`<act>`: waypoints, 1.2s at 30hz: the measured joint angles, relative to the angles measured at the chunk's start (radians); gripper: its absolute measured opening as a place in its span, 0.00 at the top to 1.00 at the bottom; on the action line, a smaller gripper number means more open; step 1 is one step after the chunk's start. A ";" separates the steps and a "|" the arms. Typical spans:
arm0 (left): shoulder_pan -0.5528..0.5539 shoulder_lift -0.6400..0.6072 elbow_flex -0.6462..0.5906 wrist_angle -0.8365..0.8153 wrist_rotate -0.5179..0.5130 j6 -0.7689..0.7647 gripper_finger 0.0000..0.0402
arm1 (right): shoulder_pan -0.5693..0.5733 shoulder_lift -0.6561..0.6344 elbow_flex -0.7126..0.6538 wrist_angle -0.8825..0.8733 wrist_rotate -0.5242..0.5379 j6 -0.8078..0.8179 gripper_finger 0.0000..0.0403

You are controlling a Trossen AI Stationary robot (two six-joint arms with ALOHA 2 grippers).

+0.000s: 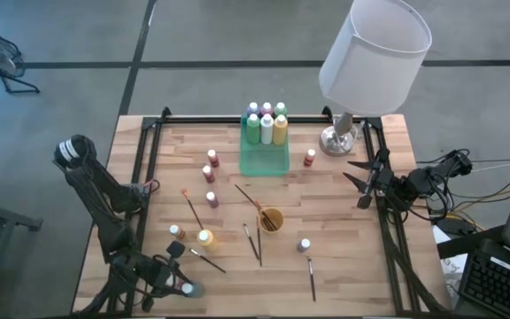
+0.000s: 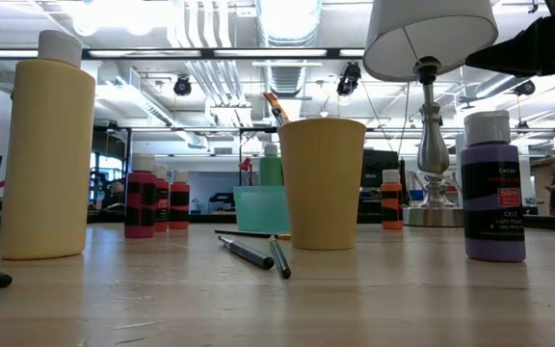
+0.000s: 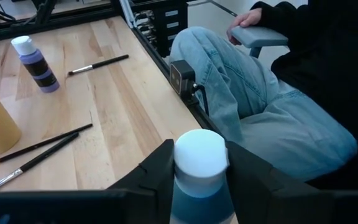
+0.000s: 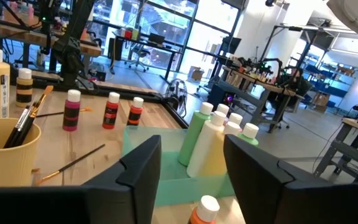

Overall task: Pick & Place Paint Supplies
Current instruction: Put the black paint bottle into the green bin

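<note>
Wooden counter (image 1: 343,226) | left end effector (image 3: 197,168) at near-left corner, fingers either side of a blue paint bottle (image 3: 199,180), grip unclear | right end effector (image 1: 359,182) at right edge, fingers apart, empty | bottles in green tray (image 1: 265,158) by far edge | brushes mid-counter, some in yellow cup (image 1: 271,219)

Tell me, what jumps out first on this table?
The big white lamp stands at the far right corner of the table, beside a green tray packed with tall paint bottles. Small bottles and brushes lie scattered around a yellow cup in the middle. At the near left corner, the left pincer sits around a blue bottle with a white cap.
</note>
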 joint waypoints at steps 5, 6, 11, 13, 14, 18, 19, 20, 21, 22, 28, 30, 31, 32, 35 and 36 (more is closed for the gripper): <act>0.008 0.000 0.000 0.003 0.004 0.006 0.70 | 0.000 0.000 0.000 0.000 0.000 0.000 0.54; 0.010 0.000 0.000 0.004 0.005 0.006 0.70 | 0.000 0.000 0.000 0.000 0.000 0.000 0.54; 0.018 0.000 0.000 0.007 0.007 0.007 0.69 | 0.000 0.000 0.000 0.000 0.000 0.000 0.53; 0.019 0.000 0.000 0.008 0.007 0.008 0.69 | 0.000 0.000 0.000 0.000 0.000 0.000 0.53; 0.019 0.000 0.000 0.008 0.007 0.008 0.70 | 0.000 0.000 0.000 0.000 0.000 0.000 0.54; 0.019 0.000 -0.001 0.010 0.006 0.009 0.69 | 0.000 0.000 0.000 0.000 0.000 0.000 0.56; 0.019 0.000 -0.001 0.010 0.006 0.008 0.69 | 0.000 0.000 0.000 0.000 0.000 0.000 0.57; 0.019 0.000 -0.001 0.010 0.006 0.009 0.69 | 0.000 0.000 0.000 0.000 0.000 0.000 0.58; 0.019 0.000 -0.001 0.010 0.006 0.009 0.69 | 0.000 0.000 0.000 0.000 0.000 0.000 0.58; 0.019 0.000 -0.001 0.011 0.006 0.009 0.69 | 0.000 0.000 0.000 0.000 0.000 0.000 0.59; 0.021 0.000 -0.001 0.011 0.006 0.010 0.69 | 0.000 0.000 0.000 0.000 0.000 0.000 0.64; 0.022 0.000 -0.001 0.013 0.006 0.010 0.69 | 0.000 0.000 0.000 0.000 0.000 0.000 0.66; 0.023 0.000 -0.001 0.014 0.006 0.010 0.69 | 0.000 0.000 0.000 0.000 0.000 0.000 0.67; 0.023 0.000 -0.001 0.015 0.006 0.010 0.69 | 0.000 0.000 0.000 0.000 0.000 0.000 0.68; 0.024 0.000 -0.001 0.024 0.002 0.010 0.69 | 0.000 0.000 0.000 0.000 0.000 0.000 0.70; 0.024 0.000 -0.001 0.028 0.002 0.010 0.69 | 0.000 0.000 0.000 0.000 0.000 0.000 0.71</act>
